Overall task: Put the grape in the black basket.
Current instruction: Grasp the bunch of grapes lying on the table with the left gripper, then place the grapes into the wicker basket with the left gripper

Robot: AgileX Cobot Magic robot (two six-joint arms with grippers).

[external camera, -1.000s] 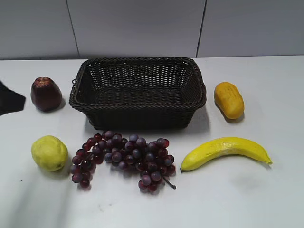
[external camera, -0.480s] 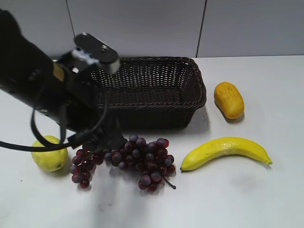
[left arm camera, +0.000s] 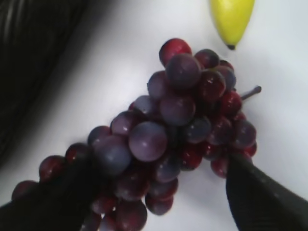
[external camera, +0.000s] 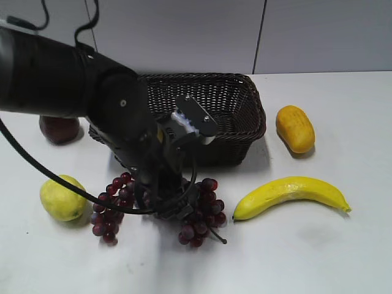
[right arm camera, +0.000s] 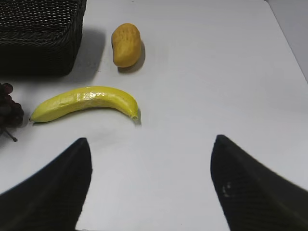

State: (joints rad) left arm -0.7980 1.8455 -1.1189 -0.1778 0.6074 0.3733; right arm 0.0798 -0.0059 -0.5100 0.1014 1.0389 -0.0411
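Note:
The grape bunch (external camera: 205,208) lies on the white table in front of the black basket (external camera: 239,104). My left arm reaches over it and hides its middle. My left gripper (external camera: 171,205) is down at the bunch. In the left wrist view the grape (left arm camera: 178,120) fills the frame, and the left gripper (left arm camera: 159,166) is open with one finger on each side of the bunch's near end. The right finger stands clear of the berries. My right gripper (right arm camera: 151,144) is open and empty over bare table, out of the exterior view.
A banana (external camera: 288,193) lies right of the grape. An orange-yellow fruit (external camera: 294,128) sits right of the basket. A yellow-green fruit (external camera: 61,197) sits left of the grape. A dark red fruit (external camera: 58,130) sits left of the basket, partly behind the arm.
My left arm has swung in from the left edge, moved right and come down over the grape bunch. The fruits and basket have not moved.

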